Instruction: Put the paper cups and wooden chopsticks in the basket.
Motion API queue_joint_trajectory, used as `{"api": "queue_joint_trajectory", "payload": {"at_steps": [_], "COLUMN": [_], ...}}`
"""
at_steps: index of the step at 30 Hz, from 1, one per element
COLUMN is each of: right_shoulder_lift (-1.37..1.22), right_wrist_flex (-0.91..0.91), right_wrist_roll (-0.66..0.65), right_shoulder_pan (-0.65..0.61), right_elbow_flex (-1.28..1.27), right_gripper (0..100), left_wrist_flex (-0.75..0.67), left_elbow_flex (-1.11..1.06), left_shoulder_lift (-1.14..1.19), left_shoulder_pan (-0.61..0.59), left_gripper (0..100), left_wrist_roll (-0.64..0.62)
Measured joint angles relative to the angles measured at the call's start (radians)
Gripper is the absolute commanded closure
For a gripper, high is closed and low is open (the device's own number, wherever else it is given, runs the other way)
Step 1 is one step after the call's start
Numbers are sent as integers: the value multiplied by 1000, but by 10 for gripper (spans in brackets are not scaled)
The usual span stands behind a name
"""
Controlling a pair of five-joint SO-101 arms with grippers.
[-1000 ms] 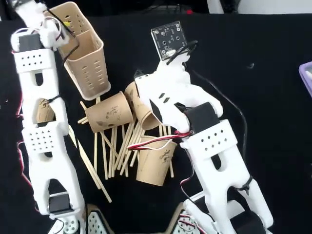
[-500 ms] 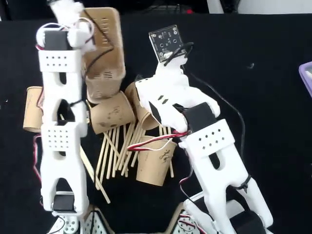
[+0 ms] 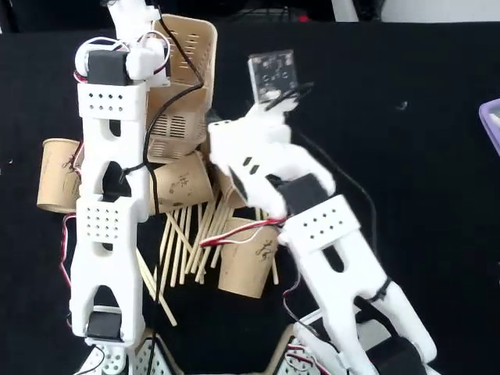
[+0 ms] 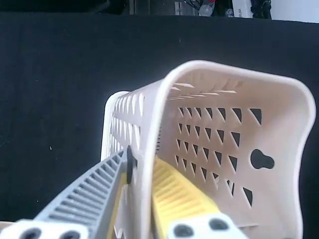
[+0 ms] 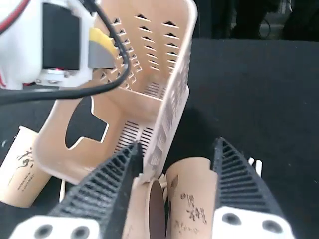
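High view: the step in hand looked like setting the basket upright. The left arm (image 3: 109,180) held the basket (image 3: 191,70) tipped up at the far side of the table (image 3: 406,156). The right arm (image 3: 312,223) hung over a cup (image 3: 227,187) just beside the basket's base. Other cups (image 3: 181,181) lay near it on the scattered chopsticks (image 3: 187,242), and one lay well apart beyond the left arm.

Left wrist view: the left gripper (image 4: 139,184) was clamped on the basket's wall near the rim, with the grey finger outside and the yellow one inside. What showed of the basket's inside held nothing.

Right wrist view: the right gripper (image 5: 177,149) was spread wide and held nothing. In this view a cup showed between the fingers (image 5: 107,186). I could not tell if either finger touched it. The basket's mouth gaped just beyond the fingertips.

The next move, I judged, called for bringing the right gripper to the basket's wall and closing on it. The basket would then need setting upright.
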State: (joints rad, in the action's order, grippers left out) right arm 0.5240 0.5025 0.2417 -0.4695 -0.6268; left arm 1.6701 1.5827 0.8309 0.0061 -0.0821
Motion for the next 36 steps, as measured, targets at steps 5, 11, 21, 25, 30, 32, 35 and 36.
{"api": "queue_joint_trajectory", "payload": {"at_steps": [5,11,21,25,30,32,35,36], "right_shoulder_lift": [-2,-35,-175,-184,-167,-167,-176,-186], "right_wrist_flex": [-204,-307,-338,-338,-336,-308,-229,-198], "right_wrist_roll": [6,6,6,6,-46,-91,-121,-129], "right_shoulder_pan": [-63,-135,-104,-69,-44,-41,-38,-38], "right_elbow_flex": [-58,-127,-89,-86,-87,-66,-2,31], "right_gripper": [773,773,969,989,988,988,988,988], "left_wrist_flex": [0,0,0,2,2,2,2,2], "left_elbow_flex": [0,0,0,-2,-2,-2,-2,-2], "left_shoulder_lift": [0,0,0,0,0,0,0,0], "left_shoulder_pan": [0,-6,-46,-81,-124,-132,-135,-135], "left_gripper": [970,970,970,970,970,970,970,970], "left_wrist_roll": [0,0,-5,-48,-129,-143,-152,-152]}}
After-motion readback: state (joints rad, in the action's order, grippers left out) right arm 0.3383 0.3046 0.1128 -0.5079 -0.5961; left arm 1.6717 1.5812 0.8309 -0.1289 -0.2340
